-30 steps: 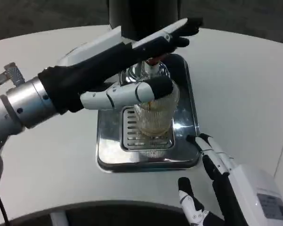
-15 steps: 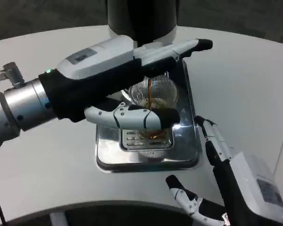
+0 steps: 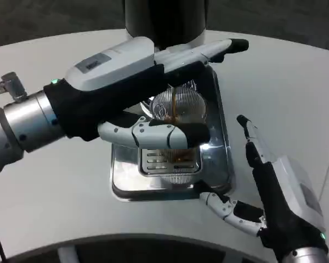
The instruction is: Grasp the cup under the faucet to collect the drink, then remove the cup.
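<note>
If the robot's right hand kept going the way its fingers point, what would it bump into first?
Probably nothing: the right hand points up across bare table, just right of the metal drip tray, though depth is uncertain.

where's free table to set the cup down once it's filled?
Bare table right of the drip tray, beyond the right hand, and bare table left of the tray under the left forearm. Crowded on the tray: left hand holds the cup beneath the dispenser.

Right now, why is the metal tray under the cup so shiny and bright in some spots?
In the head view, the polished drip tray mirrors the overhead light, giving pale glare along its rim; the ribbed glass cup glints too, and the left hand shades the grate beneath it.
</note>
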Controlling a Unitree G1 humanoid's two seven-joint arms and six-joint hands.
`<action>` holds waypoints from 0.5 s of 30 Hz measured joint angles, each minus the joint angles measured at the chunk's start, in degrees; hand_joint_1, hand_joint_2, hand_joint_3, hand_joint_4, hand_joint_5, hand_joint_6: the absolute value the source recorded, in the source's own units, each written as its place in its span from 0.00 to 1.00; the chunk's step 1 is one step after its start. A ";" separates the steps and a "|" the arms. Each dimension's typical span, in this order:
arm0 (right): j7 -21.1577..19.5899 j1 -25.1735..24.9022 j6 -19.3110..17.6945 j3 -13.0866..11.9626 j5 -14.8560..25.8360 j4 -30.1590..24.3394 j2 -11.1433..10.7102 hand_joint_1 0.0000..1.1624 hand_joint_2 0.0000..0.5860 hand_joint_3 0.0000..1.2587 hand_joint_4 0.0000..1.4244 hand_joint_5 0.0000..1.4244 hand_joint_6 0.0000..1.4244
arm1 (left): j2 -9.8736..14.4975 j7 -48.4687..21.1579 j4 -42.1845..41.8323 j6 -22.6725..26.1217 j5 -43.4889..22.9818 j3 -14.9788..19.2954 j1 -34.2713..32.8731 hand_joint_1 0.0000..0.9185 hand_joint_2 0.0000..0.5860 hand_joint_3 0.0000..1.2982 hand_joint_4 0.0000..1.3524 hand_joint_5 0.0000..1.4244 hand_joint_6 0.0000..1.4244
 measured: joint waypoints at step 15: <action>-2.38 -10.60 0.39 1.03 3.32 10.72 0.07 0.51 0.38 0.00 0.00 0.01 0.13 | -0.01 0.53 -0.04 -0.09 -0.33 -0.03 0.54 0.00 0.30 0.00 0.00 0.06 0.05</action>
